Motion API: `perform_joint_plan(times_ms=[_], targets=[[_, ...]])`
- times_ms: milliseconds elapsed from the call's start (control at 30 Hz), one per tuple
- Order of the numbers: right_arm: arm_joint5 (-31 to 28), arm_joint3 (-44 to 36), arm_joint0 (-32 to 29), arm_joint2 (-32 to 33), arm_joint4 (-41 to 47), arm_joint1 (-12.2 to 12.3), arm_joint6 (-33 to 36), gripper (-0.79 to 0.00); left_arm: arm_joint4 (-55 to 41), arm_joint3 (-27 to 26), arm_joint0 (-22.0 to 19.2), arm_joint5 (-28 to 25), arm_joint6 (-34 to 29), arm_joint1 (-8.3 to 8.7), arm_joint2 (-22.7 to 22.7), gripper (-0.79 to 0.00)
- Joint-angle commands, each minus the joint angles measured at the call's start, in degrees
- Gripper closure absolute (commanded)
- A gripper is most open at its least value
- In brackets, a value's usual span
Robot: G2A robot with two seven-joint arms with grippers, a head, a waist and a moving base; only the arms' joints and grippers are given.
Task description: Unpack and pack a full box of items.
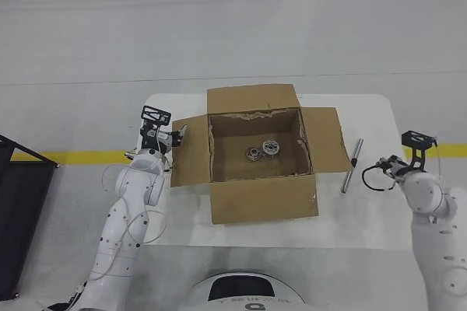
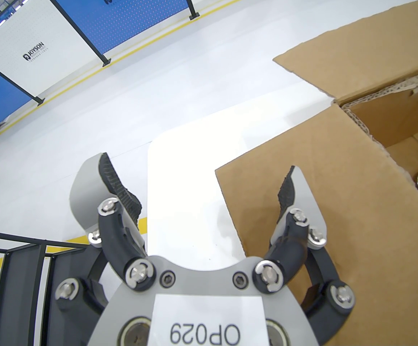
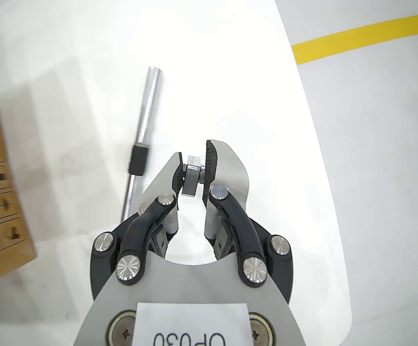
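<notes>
The cardboard box (image 1: 257,152) sits open in the middle of the white table (image 1: 358,225), all four flaps folded outward. On its floor, near the centre, lie two round flanged metal parts (image 1: 262,149). At 9 o'clock from the box the left gripper (image 2: 198,181) hangs over the outer edge of the box's flap on that side, its fingers spread wide with nothing between them. At 3 o'clock from the box a slim metal rod (image 1: 351,165) with a dark collar near its middle lies flat on the table, just beside the flap there. Farther out along the same 3 o'clock line, near the table's edge, is the right gripper (image 3: 194,162) — its fingers are closed down on a small grey metal piece (image 3: 190,178), pinched between the ribbed pads and apart from the rod.
</notes>
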Motion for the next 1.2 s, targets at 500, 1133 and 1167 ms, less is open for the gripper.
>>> perform_joint_plan(times_ms=[500,1133,1167], targets=[[-9.90,-10.28,-12.54,13.99,38.52,-0.53,6.49,0.000,0.00,0.00,0.00,0.00,0.00,0.00,0.00,-0.785],[-15.72,-20.72,-9.26,2.78,47.79,-0.34,14.19,0.000,0.00,0.00,0.00,0.00,0.00,0.00,0.00,-0.785],[-14.99,-20.99,-7.70,0.04,47.43,-0.27,15.60,0.000,0.00,0.00,0.00,0.00,0.00,0.00,0.00,-0.785]])
